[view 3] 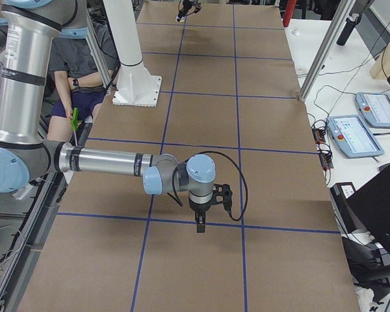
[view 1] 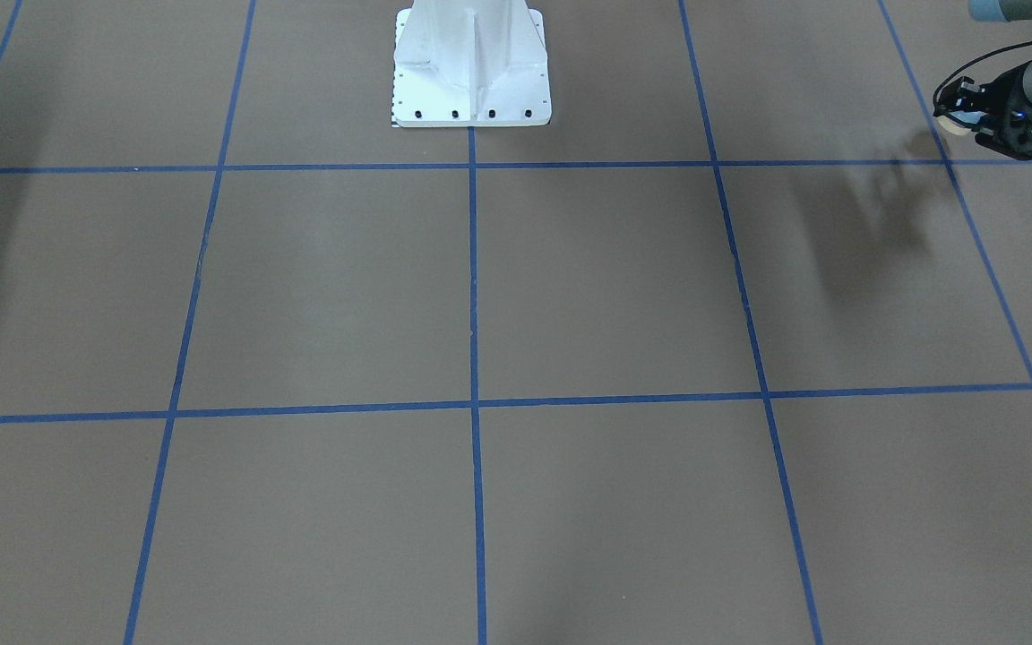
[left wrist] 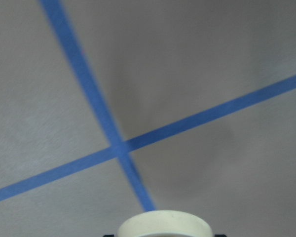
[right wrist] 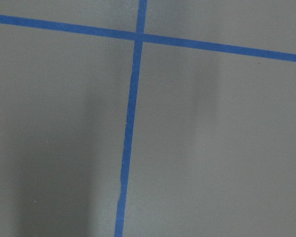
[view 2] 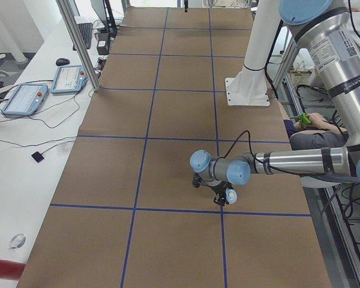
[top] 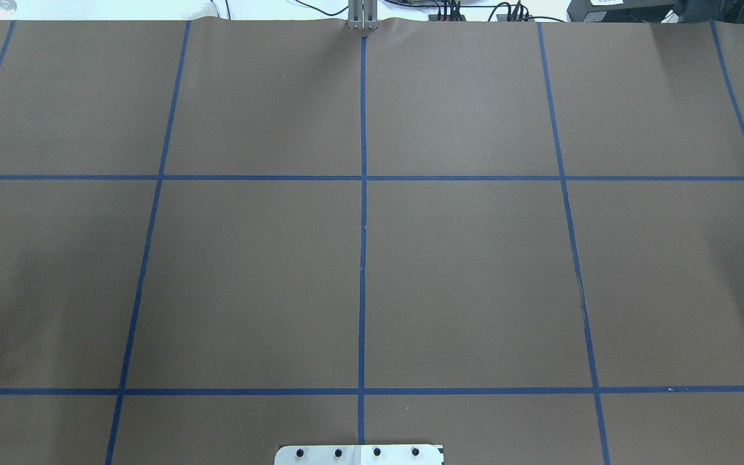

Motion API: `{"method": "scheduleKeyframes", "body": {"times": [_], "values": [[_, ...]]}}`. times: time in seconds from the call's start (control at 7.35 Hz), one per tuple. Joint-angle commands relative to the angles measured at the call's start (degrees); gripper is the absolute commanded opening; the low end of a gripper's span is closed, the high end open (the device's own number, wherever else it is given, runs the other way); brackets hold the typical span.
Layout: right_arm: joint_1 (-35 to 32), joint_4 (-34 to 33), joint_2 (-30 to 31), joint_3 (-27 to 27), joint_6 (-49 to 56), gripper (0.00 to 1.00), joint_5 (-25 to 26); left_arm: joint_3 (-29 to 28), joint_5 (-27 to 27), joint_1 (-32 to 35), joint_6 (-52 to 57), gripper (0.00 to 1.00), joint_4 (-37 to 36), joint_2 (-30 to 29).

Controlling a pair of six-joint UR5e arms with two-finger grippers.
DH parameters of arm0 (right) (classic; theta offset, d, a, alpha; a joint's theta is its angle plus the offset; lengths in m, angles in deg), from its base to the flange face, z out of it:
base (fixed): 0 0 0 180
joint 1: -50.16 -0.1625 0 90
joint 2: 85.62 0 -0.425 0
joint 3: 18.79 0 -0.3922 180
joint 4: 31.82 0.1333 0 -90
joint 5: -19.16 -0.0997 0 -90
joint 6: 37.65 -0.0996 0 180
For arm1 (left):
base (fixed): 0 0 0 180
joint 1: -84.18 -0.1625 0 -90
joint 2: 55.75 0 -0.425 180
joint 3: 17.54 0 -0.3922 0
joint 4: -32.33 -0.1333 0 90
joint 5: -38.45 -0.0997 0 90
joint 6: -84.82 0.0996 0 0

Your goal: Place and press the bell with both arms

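In the front-facing view my left gripper (view 1: 959,115) hangs over the table's far right corner, shut on the bell (view 1: 955,125), of which a cream part and a blue part show. The left wrist view shows the bell's cream ring (left wrist: 163,224) at its bottom edge, above a crossing of blue tape lines. The left arm is the near one in the left side view, with its gripper (view 2: 219,193) low over the table. My right gripper (view 3: 200,220) shows clearly only in the right side view, pointing down over a blue line; I cannot tell whether it is open. The overhead view shows neither arm.
The white pedestal (view 1: 471,72) stands at the robot's edge of the brown table with its blue tape grid (top: 362,258). A seated person (view 3: 84,58) is behind the pedestal. Teach pendants (view 2: 24,99) lie on the side bench past metal posts (view 2: 78,42).
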Motion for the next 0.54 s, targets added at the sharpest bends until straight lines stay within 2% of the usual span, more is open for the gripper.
{"method": "scheduleKeyframes", "body": {"times": [0.0, 0.41], "values": [[0.00, 0.17, 0.45, 0.07, 0.00, 1.00, 0.07, 3.66, -0.27, 0.09, -3.94, 0.15, -15.13, -13.84], [0.00, -0.36, 0.45, 0.42, -0.09, 1.00, -0.02, 2.53, -0.36, -0.78, -8.87, 0.15, -33.33, -35.82]]}}
